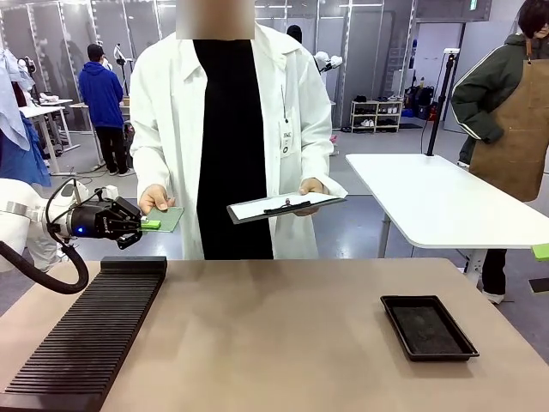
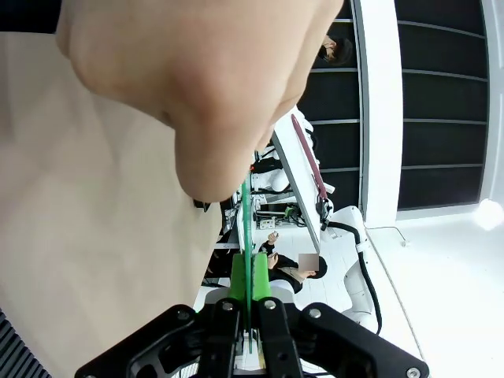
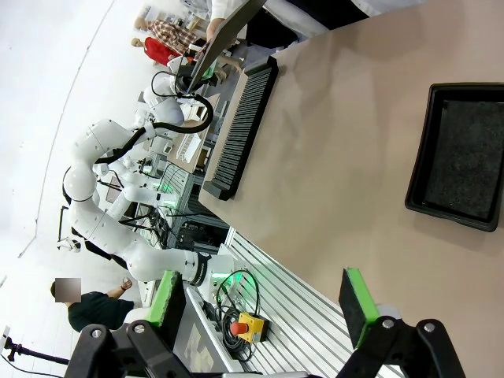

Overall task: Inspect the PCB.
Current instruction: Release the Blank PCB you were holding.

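Note:
The PCB [image 1: 165,219], a thin green board, hangs level above the table's far left edge. My left gripper [image 1: 146,225] is shut on its near end, and the person's hand [image 1: 154,199] holds its far end. In the left wrist view the PCB [image 2: 246,216] shows edge-on, clamped between the green pads of the left gripper [image 2: 250,287], with the person's hand [image 2: 189,87] close above it. My right gripper [image 3: 260,303] stands open with nothing between its fingers, off the table's right side.
The person's other hand holds a white clipboard [image 1: 287,206] with a pen. A black shallow tray [image 1: 429,327] lies at the right of the table, and a black ribbed rack [image 1: 86,335] at the left. A white table [image 1: 437,202] stands behind on the right.

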Controlling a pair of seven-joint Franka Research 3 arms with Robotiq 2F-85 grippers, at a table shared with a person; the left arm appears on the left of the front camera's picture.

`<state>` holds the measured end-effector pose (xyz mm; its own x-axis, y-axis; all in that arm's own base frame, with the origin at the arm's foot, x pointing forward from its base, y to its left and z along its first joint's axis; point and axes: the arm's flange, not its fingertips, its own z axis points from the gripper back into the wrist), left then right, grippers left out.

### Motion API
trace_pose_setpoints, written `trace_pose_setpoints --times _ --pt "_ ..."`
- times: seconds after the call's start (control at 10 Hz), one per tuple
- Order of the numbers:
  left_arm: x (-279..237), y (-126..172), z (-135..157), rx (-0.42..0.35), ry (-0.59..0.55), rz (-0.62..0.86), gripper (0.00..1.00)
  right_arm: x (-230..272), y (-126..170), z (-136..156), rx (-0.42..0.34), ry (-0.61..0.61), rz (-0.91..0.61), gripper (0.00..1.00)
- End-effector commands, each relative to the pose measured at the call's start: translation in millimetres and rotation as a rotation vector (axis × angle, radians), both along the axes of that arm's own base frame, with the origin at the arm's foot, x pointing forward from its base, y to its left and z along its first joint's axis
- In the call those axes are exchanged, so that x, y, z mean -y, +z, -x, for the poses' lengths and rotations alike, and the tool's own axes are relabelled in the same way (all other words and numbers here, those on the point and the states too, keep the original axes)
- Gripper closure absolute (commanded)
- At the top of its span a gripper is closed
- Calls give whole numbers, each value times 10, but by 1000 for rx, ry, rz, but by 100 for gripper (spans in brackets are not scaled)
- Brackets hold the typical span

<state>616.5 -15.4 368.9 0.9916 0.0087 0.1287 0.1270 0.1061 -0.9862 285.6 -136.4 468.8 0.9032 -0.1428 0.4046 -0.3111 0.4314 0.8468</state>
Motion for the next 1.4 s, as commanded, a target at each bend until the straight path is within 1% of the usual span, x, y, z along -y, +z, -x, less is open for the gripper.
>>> trace_pose_setpoints --times 0.0,0.3,0.4,0.5,0.6,0.7,0.8,0.9,1.1,1.2,1.3 --pt "10 7 12 -6 0 6 100 7 3 -4 16 4 -5 0" --pt "10 7 12 -6 0 6 100 7 3 -4 16 4 -5 0" --pt "0 1 0 0 0 0 97 7 3 -4 16 4 -5 0" --pt "8 0 6 -22 -20 -4 60 7 3 -4 16 4 -5 0" --pt "22 10 4 -18 -30 4 63 7 3 -4 16 4 -5 0" --pt "28 38 -17 -9 -10 11 28 7 3 -4 16 4 -5 0" --pt "20 52 -34 -6 9 20 30 7 3 -4 16 4 -5 0" --pt "13 60 -39 -7 6 20 0 7 3 -4 16 4 -5 0" --pt "13 71 -53 -8 -2 22 0 7 3 -4 16 4 -5 0" --pt "2 62 -58 -10 -2 23 20 7 3 -4 16 4 -5 0" --pt "-6 53 -63 -12 -1 25 11 7 3 -4 16 4 -5 0"
